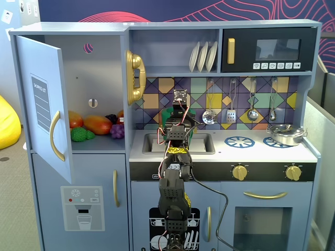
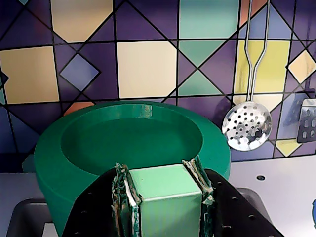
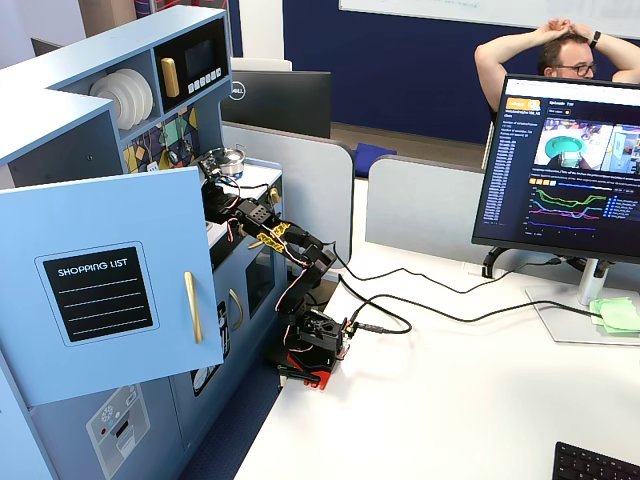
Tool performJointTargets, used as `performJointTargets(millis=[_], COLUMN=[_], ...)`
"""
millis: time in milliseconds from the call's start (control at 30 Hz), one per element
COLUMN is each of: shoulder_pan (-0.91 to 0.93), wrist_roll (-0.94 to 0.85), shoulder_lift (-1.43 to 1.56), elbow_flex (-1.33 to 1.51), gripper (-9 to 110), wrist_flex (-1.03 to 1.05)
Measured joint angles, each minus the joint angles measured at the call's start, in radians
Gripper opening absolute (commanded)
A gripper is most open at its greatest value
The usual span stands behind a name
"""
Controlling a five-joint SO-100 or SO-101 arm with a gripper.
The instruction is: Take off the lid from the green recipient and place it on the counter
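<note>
In the wrist view my gripper (image 2: 160,170) is shut on the lid's light green blocky knob (image 2: 165,202), one padded finger on each side. The lid's flat disc is hidden under the jaws. Right behind the knob stands the green recipient (image 2: 54,163), dark green with a wide rim and a recessed top. It stands at the back of the sink recess (image 2: 22,217) in the grey-white counter (image 2: 281,192). I cannot tell whether the lid still touches the recipient. In a fixed view the arm reaches up over the sink and the gripper (image 1: 180,132) hides most of the green recipient (image 1: 192,134).
A silver pan (image 1: 285,134) sits on the right burner ring, another blue ring (image 1: 239,141) beside it. A skimmer (image 2: 246,125) and other utensils hang on the tiled backsplash just right of the recipient. The fridge door (image 1: 44,104) stands open at left.
</note>
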Motion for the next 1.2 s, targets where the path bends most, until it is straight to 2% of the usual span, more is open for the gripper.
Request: performJointTargets(millis=[500,933,1200], shoulder_pan=[0.002,0.360,0.472], wrist_roll=[0.000,-0.006,-0.041], shoulder_lift=[-0.002,-0.046,-0.143], elbow_flex=[-0.114,-0.160,0.021], gripper=[0,0,0], wrist_flex=[0.002,-0.006,-0.207])
